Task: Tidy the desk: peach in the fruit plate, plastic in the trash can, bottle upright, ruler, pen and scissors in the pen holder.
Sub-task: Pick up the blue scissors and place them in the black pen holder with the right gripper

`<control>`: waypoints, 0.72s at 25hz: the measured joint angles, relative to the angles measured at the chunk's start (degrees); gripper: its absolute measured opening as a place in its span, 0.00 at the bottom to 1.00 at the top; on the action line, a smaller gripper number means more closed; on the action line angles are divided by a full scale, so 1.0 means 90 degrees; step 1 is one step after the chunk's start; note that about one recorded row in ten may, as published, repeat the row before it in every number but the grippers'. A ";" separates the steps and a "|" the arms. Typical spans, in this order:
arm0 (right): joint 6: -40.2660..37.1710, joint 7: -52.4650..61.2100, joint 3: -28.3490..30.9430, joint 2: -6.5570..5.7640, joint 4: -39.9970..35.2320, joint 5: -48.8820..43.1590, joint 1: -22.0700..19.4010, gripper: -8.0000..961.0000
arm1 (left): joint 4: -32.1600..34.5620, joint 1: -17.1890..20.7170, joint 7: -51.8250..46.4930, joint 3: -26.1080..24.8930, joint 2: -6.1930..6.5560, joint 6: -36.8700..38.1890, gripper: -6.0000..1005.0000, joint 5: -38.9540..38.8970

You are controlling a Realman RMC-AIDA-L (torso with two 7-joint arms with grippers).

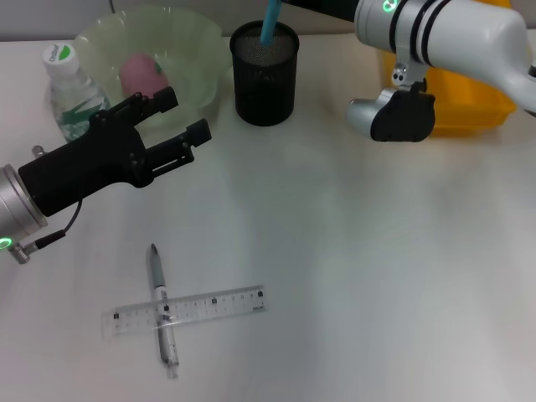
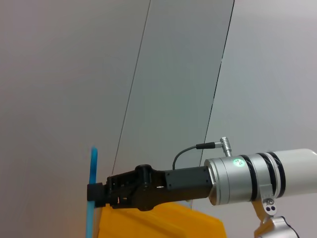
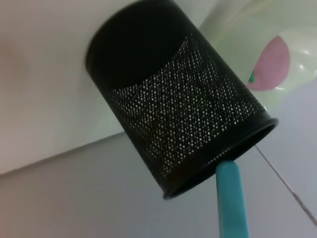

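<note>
Above the pen holder (image 1: 265, 74), right jaws clamp teal scissors (image 1: 270, 18) — upright, handles downward.

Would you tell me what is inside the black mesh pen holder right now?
The teal scissors are not in the pen holder yet but just above it, gripped from above by the right gripper. Their lower end is visible at the rim.

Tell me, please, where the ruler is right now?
In the head view, the ruler lies flat on the near part of the desk, on the robot's left, crossed over the pen and well in front of the pen holder.
</note>
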 joint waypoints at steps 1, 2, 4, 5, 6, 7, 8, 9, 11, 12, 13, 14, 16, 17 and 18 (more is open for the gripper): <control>0.0035 -0.0006 -0.0058 0.0000 -0.0061 0.0000 -0.0009 0.31 | 0.0000 0.0002 0.0002 -0.0001 0.0001 0.0011 0.77 -0.0012; 0.0053 -0.0010 -0.0097 0.0000 -0.0105 0.0000 -0.0016 0.31 | 0.0000 0.0012 0.0002 -0.0001 0.0005 0.0021 0.77 -0.0035; 0.0080 -0.0013 -0.0169 0.0000 -0.0160 0.0001 -0.0034 0.31 | 0.0005 0.0027 0.0003 -0.0001 0.0007 0.0042 0.77 -0.0066; 0.0092 -0.0015 -0.0212 0.0000 -0.0179 0.0009 -0.0044 0.31 | 0.0011 0.0036 0.0004 -0.0001 0.0007 0.0057 0.77 -0.0089; 0.0102 -0.0016 -0.0236 0.0000 -0.0191 0.0017 -0.0051 0.31 | 0.0019 0.0052 0.0004 -0.0001 0.0012 0.0083 0.77 -0.0130; 0.0109 -0.0019 -0.0255 0.0000 -0.0201 0.0024 -0.0057 0.31 | 0.0026 0.0066 0.0004 -0.0001 0.0014 0.0099 0.77 -0.0153; 0.0109 -0.0019 -0.0255 0.0000 -0.0201 0.0024 -0.0057 0.32 | 0.0033 0.0078 0.0004 -0.0001 0.0016 0.0111 0.77 -0.0168; 0.0109 -0.0019 -0.0267 0.0000 -0.0203 0.0025 -0.0057 0.32 | 0.0038 0.0096 0.0004 -0.0001 0.0019 0.0123 0.77 -0.0191; 0.0110 -0.0019 -0.0301 0.0000 -0.0203 0.0027 -0.0058 0.32 | 0.0046 0.0130 0.0005 -0.0001 0.0021 0.0143 0.77 -0.0223; 0.0107 -0.0020 -0.0312 0.0000 -0.0203 0.0027 -0.0061 0.32 | 0.0053 0.0149 0.0007 -0.0001 0.0022 0.0150 0.77 -0.0247; 0.0095 -0.0019 -0.0313 0.0000 -0.0200 0.0028 -0.0069 0.32 | 0.0057 0.0164 0.0009 -0.0001 0.0023 0.0160 0.77 -0.0261; 0.0080 -0.0019 -0.0314 0.0000 -0.0195 0.0029 -0.0077 0.32 | 0.0058 0.0178 0.0013 -0.0001 0.0023 0.0175 0.77 -0.0269; 0.0048 -0.0020 -0.0318 0.0000 -0.0193 0.0031 -0.0107 0.32 | 0.0063 0.0202 0.0034 -0.0002 0.0023 0.0218 0.76 -0.0303; 0.0031 -0.0020 -0.0322 0.0000 -0.0216 0.0033 -0.0153 0.32 | 0.0063 0.0213 0.0053 -0.0002 0.0023 0.0241 0.76 -0.0321; 0.0031 -0.0020 -0.0322 0.0000 -0.0216 0.0033 -0.0153 0.35 | 0.0063 0.0231 0.0078 -0.0001 0.0023 0.0267 0.76 -0.0356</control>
